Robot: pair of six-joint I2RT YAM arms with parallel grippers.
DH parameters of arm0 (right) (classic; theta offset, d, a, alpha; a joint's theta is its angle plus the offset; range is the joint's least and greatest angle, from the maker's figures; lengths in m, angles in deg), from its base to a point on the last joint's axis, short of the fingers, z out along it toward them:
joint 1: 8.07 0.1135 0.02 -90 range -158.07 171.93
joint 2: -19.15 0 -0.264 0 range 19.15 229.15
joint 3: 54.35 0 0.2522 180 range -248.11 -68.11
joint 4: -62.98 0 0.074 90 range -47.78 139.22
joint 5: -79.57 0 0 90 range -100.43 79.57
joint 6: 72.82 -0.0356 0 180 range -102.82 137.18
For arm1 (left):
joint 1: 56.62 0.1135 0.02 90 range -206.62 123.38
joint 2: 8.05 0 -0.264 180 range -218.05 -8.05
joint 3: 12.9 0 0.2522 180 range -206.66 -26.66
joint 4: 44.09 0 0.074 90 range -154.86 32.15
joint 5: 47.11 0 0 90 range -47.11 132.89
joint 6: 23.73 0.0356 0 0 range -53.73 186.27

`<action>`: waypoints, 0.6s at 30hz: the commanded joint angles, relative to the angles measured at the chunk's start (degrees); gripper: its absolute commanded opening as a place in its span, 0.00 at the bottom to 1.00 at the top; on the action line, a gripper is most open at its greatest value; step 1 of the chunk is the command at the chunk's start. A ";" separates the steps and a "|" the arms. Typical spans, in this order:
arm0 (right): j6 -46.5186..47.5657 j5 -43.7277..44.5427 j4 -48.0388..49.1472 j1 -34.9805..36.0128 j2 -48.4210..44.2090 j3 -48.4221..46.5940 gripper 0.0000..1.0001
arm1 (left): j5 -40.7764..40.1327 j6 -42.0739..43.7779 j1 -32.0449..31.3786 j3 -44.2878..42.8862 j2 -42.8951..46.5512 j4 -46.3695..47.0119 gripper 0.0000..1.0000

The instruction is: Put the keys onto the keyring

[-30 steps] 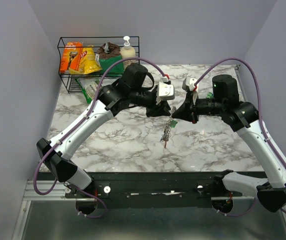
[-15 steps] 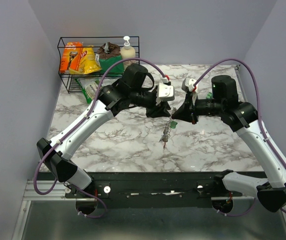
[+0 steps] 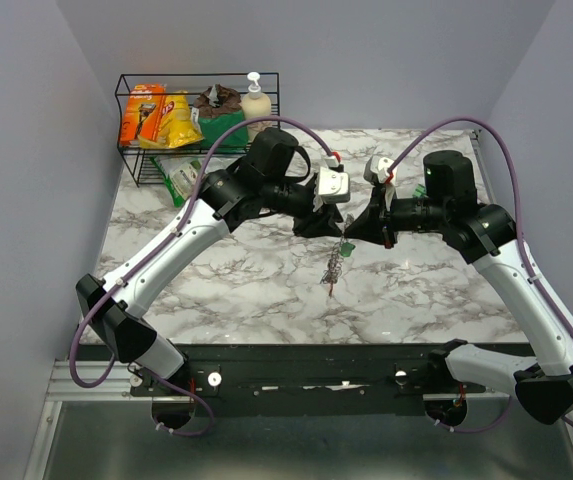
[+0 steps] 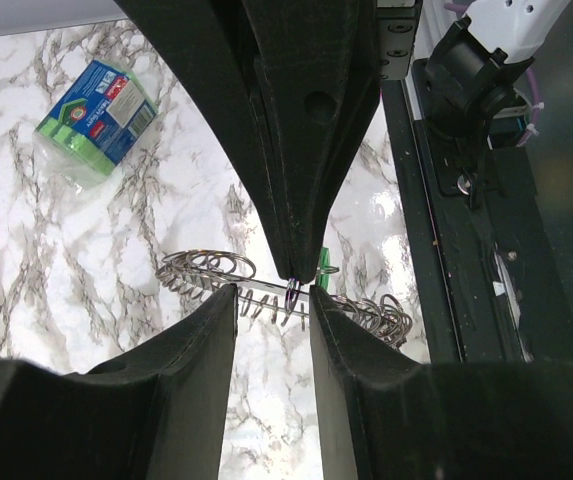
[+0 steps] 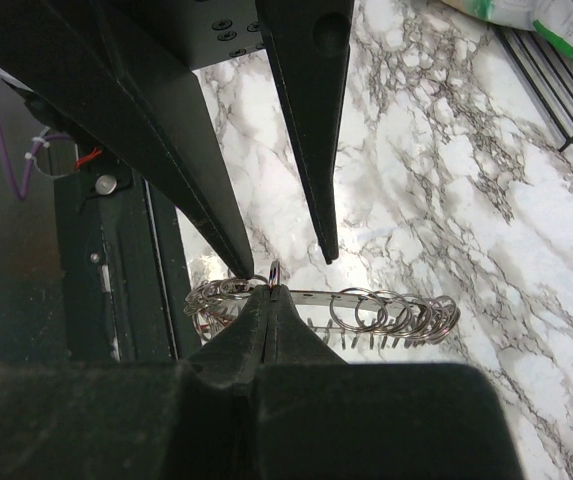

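Grey-veined white marble tabletop (image 3: 216,290) lying underneath, right gripper (image 5: 269,292) pinching thin spiky grey metal keyring (image 5: 366,303), left gripper (image 4: 273,296) holding fingers spread just beside it

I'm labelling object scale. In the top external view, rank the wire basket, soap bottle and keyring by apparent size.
Largest by far: wire basket.
Then soap bottle and keyring: the keyring is longer but thinner and held nearer the camera, so unranked.

The keyring (image 3: 334,264) hangs between left tool (image 3: 327,228) and right tool (image 3: 352,232), seemingly above the table (image 3: 236,290).
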 commanded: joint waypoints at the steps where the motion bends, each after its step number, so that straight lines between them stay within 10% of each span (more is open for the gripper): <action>1: -0.37 -0.30 2.41 0.33 -0.79 0.14 0.01 | 1.95 0.65 -0.39 -0.76 -0.61 -1.46 0.37; 10: -0.55 -0.21 2.49 0.33 -0.87 0.31 0.01 | 2.47 1.09 -0.48 -1.73 -1.13 -2.25 0.00; 18: -0.73 0.05 3.11 0.33 -1.14 0.58 0.01 | 3.62 1.09 -0.48 -1.47 -1.13 -2.07 0.00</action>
